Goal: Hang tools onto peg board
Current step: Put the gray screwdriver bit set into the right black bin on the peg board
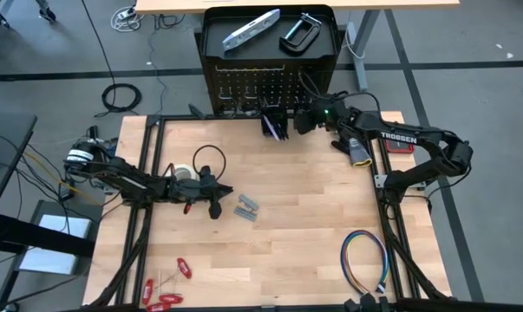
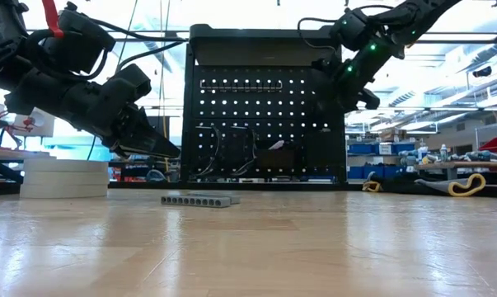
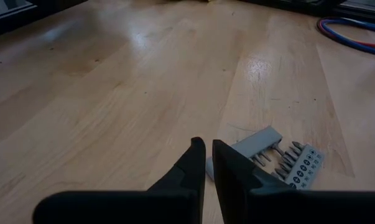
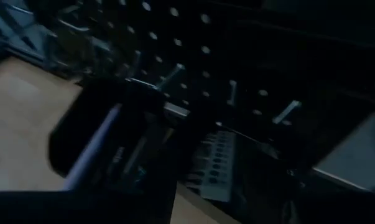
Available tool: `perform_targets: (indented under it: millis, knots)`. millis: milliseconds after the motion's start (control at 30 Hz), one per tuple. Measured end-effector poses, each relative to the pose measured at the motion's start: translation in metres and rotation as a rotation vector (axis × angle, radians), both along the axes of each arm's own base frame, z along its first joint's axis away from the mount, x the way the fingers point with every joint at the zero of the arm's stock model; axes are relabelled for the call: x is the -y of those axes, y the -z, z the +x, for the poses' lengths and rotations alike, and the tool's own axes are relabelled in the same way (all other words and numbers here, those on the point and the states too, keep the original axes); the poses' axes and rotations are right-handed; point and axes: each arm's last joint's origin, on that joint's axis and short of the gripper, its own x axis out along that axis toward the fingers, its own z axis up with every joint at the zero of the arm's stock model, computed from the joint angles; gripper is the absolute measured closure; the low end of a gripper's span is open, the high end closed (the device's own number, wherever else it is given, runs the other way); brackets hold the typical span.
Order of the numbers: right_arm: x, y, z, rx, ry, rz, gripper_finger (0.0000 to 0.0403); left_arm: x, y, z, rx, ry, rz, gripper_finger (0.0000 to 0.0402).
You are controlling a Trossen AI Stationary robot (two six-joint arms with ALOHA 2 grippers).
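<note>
The peg board stands upright at the table's far edge. A silver bar tool and a black C-clamp lie on its top tray. My right gripper hovers close in front of the board, beside a small black bin holding pens. My left gripper is shut and empty, just above the table. Right beyond it, two grey bit holders lie flat on the wood. White tape rolls rest behind it.
Red-handled tools lie at the near left corner. A multicoloured wire loop is at the near right, and a small red case at the right edge. Bare hooks stick out of the board. Bare wood spans the table's middle.
</note>
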Motion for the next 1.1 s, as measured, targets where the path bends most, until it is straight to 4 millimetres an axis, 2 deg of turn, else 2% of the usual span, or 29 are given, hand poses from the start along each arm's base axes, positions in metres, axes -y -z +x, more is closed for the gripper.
perform_targets:
  millis: [167,367,700,867,1100]
  knots:
    - [-0.002,0.003,-0.003,-0.007,0.026,0.045,0.0240,0.000,0.000,0.000,0.000,0.001,0.001,0.0367]
    - [-0.007,0.008,-0.008,-0.141,0.147,0.002,0.0254,0.000,0.000,0.000,0.000,0.001,0.002,0.0367]
    - [-0.008,0.010,-0.009,-0.257,0.127,-0.059,0.0267,0.000,0.000,0.000,0.001,0.000,0.000,0.0367]
    - [-0.010,0.010,-0.006,-0.220,0.044,-0.013,0.0268,0.000,0.000,0.000,0.002,0.000,0.000,0.0367]
    - [-0.010,0.001,0.006,-0.031,-0.118,0.011,0.0270,0.000,0.000,0.000,0.003,0.000,-0.001,0.0367]
